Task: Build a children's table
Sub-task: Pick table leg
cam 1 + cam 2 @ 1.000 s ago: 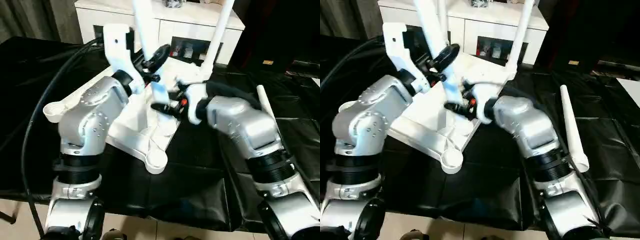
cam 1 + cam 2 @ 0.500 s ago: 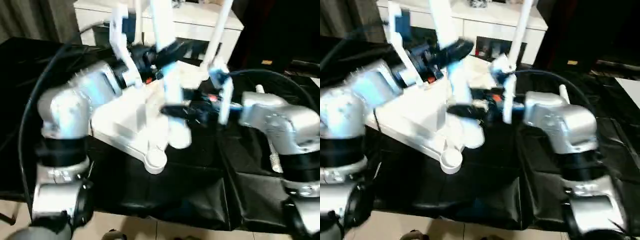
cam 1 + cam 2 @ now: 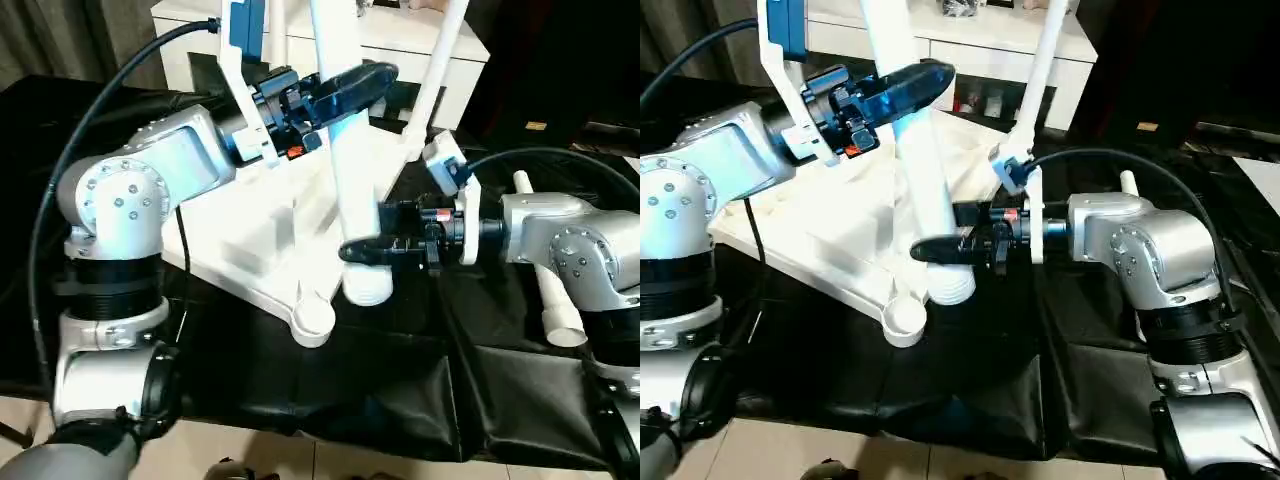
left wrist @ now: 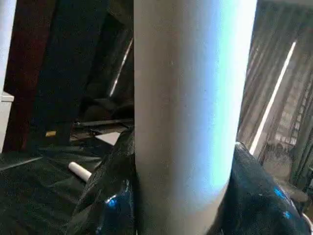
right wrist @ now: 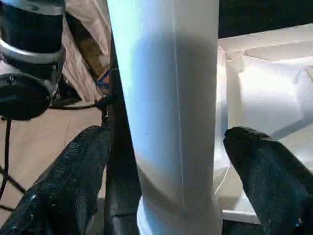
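From the left eye view, the white table top (image 3: pixel 270 235) lies upside down on the black cloth (image 3: pixel 400 370), with its ribbed underside facing us. One round screw hole (image 3: pixel 312 322) at its near corner has no leg in it. A long white leg (image 3: pixel 350 190) stands almost straight up, with its thick ribbed end just off the table top's edge and above the cloth. The left gripper (image 3: pixel 345 85) is clamped on this leg high up, with its black fingers wrapped around it. The right gripper (image 3: pixel 372 250) sits low by the leg's thick end (its fingers are spread apart, one on each side, not squeezing). Another leg (image 3: pixel 432 70) already stands up from the far corner of the table top. A spare leg (image 3: pixel 545 280) lies on the cloth, partly hidden behind the right arm. A white cabinet (image 3: pixel 400 45) stands behind it all.

The right eye view shows the same things from a little to the side.

In the left wrist view, the held leg (image 4: pixel 188 117) runs straight through the middle, and the shiny black fingers (image 4: pixel 110 200) press against both sides of it. The spare leg (image 4: pixel 79 171) lies far off on the cloth.

In the right wrist view, the leg (image 5: pixel 168 112) stands between two black fingers (image 5: pixel 68 176), with a clear gap on each side. The ribbed table top (image 5: pixel 264 88) is just behind it.
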### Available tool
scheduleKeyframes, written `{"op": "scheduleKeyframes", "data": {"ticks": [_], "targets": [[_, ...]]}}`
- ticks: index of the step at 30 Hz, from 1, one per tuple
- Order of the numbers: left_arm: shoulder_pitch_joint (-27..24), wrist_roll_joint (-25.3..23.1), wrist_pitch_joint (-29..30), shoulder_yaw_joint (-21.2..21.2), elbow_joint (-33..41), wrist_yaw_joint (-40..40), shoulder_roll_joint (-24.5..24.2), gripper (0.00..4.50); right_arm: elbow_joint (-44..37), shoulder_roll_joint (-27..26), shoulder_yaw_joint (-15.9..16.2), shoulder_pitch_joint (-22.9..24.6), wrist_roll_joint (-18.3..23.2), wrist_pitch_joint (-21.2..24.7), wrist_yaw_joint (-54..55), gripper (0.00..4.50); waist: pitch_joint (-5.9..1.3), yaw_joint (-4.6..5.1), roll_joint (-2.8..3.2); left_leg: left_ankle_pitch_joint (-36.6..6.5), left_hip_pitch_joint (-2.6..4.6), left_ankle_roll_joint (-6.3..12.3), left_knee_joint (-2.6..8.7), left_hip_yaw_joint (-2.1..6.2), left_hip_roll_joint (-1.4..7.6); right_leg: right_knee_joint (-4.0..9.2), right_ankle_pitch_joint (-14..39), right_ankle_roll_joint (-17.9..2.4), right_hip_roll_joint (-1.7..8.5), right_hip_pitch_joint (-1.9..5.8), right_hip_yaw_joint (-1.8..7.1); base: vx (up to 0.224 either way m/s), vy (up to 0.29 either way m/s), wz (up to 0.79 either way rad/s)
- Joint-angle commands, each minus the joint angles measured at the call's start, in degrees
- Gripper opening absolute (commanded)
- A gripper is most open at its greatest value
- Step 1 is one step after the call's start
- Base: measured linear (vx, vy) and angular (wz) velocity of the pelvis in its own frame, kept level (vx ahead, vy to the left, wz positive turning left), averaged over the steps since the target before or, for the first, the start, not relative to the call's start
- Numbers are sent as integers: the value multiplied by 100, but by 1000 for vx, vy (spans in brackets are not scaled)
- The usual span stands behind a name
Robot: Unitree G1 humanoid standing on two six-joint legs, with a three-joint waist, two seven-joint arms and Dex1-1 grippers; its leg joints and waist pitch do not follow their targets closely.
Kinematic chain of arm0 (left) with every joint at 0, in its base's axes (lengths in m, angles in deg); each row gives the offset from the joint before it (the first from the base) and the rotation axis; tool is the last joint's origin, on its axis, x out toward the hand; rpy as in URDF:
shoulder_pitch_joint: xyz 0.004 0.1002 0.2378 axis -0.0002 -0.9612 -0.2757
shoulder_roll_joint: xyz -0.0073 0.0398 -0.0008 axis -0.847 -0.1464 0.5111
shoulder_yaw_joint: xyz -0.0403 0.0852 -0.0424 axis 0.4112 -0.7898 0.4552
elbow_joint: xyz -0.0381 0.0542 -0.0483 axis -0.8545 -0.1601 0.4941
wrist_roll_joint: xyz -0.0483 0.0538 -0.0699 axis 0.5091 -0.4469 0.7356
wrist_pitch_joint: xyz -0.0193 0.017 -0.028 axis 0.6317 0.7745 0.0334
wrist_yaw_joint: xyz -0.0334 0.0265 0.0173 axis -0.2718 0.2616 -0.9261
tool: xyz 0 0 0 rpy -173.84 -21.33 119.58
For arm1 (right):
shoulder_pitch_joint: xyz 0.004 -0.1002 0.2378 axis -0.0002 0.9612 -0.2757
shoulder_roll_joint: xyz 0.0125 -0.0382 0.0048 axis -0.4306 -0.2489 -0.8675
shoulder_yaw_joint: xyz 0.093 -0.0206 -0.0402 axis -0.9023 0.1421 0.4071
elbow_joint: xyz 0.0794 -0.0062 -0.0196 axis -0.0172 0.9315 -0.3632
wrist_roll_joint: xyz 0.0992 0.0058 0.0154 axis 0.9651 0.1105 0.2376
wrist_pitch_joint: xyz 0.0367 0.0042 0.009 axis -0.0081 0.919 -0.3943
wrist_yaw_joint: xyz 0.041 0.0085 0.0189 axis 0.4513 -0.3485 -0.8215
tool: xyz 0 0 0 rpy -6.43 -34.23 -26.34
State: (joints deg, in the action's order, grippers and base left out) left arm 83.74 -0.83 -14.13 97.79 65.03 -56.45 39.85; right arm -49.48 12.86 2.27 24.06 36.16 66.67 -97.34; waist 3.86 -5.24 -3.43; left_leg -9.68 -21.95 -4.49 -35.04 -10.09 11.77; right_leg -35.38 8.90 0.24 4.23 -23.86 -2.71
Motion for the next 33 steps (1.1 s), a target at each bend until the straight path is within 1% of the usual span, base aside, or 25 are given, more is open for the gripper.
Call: {"op": "scheduleKeyframes", "data": {"ticks": [1, 3, 5, 10, 14, 15, 16, 18, 20, 21, 22, 24, 26, 28, 29, 30, 31, 33], "targets": [[66, 40, 45, -67, -18, -76, -22, 172, -81, 127, 111, -13, -57, 8, -47, 411, -479, -13, 114, -1122, 124, -266, 385, 15, 77, 327, 964, -1251, 252, 339, 165, 0, 0, 0], [73, 19, 27, -85, -21, -114, -44, 172, -65, 134, 154, -17, -107, -23, -42, 411, -478, -7, 104, -1119, 124, -270, 385, 14, 77, 326, 941, -1257, 248, 339, 164, 0, 0, 0], [80, 9, 30, -110, -14, -161, -67, 172, -32, 114, 197, -27, -162, -62, -17, 411, -475, -7, 105, -1169, 124, -283, 384, 13, 72, 335, 1066, -1228, 255, 338, 165, 0, 0, 0], [78, 0, 56, -185, 34, -222, -81, 172, 29, -10, 247, -69, -237, -136, 88, 411, -470, -5, 114, -1244, 137, -307, 390, 16, 77, 346, 1158, -1200, 253, 324, 162, 0, 0, 0], [76, -102, -10, -361, 28, -311, -118, 172, 43, -79, 349, -82, -272, -193, 99, 411, -475, -6, 115, -1216, 132, -320, 391, 17, 76, 339, 1101, -1196, 254, 326, 163, 0, 0, 0], [82, -132, -24, -399, 27, -325, -126, 172, 45, -88, 360, -82, -269, -197, 99, 382, -475, -7, 120, -1212, 131, -320, 390, 17, 77, 335, 1082, -1201, 254, 327, 165, 0, 0, 0], [86, -156, -37, -425, 26, -334, -129, 172, 43, -95, 369, -79, -267, -198, 102, 382, -472, -5, 128, -1208, 130, -314, 395, 20, 80, 334, 1058, -1206, 252, 328, 164, 0, 0, 0], [90, -174, -48, -442, 20, -347, -131, 172, 44, -99, 382, -77, -270, -206, 98, 375, -480, -2, 119, -1165, 126, -315, 390, 20, 78, 324, 976, -1222, 254, 341, 165, 0, 0, 0], [92, -192, -69, -468, 7, -356, -122, 172, 30, -108, 409, -48, -282, -217, 89, 340, -477, -2, 128, -1177, 131, -313, 390, 18, 76, 324, 952, -1245, 251, 334, 166, 0, 0, 0], [93, -198, -78, -480, -1, -359, -120, 172, 24, -112, 421, -35, -290, -221, 88, 332, -478, -2, 121, -1176, 130, -311, 390, 16, 76, 323, 950, -1249, 251, 336, 166, 0, 0, 0], [95, -199, -82, -487, -5, -361, -116, 172, 17, -113, 432, -20, -294, -223, 83, 329, -477, -1, 132, -1192, 131, -309, 387, 15, 73, 326, 952, -1256, 250, 336, 167, 0, 0, 0], [98, -197, -91, -505, -9, -376, -122, 172, 20, -116, 443, -11, -304, -228, 80, 322, -475, -4, 129, -1225, 134, -314, 388, 15, 75, 329, 991, -1255, 252, 335, 168, 0, 0, 0], [100, -204, -99, -519, -14, -395, -130, 172, 31, -117, 444, -13, -309, -227, 77, 291, -476, -5, 136, -1242, 137, -326, 391, 20, 77, 328, 1018, -1246, 253, 335, 165, 0, 0, 0], [102, -211, -102, -520, -18, -402, -130, 172, 36, -117, 444, -15, -308, -225, 76, 281, -477, -5, 131, -1224, 134, -320, 390, 18, 74, 329, 1007, -1243, 252, 336, 166, 0, 0, 0], [106, -224, -111, -522, -25, -410, -133, 172, 52, -116, 445, -18, -312, -230, 71, 259, -479, -5, 131, -1207, 131, -319, 389, 19, 76, 324, 974, -1250, 251, 339, 166, 0, 0, 0], [105, -224, -111, -521, -24, -410, -133, 172, 54, -116, 444, -18, -310, -229, 69, 247, -477, -3, 129, -1206, 131, -317, 389, 18, 76, 325, 966, -1250, 249, 337, 166, 0, 0, 0], [105, -228, -115, -522, -23, -412, -133, 172, 59, -115, 444, -17, -306, -230, 64, 247, -478, -3, 129, -1207, 132, -318, 388, 18, 76, 325, 964, -1253, 252, 338, 166, 0, 0, 0], [105, -234, -124, -523, -24, -417, -134, 172, 67, -118, 437, -15, -289, -223, 53, 228, -476, -4, 125, -1234, 132, -314, 388, 18, 75, 330, 1018, -1242, 253, 338, 167, 0, 0, 0]]}}
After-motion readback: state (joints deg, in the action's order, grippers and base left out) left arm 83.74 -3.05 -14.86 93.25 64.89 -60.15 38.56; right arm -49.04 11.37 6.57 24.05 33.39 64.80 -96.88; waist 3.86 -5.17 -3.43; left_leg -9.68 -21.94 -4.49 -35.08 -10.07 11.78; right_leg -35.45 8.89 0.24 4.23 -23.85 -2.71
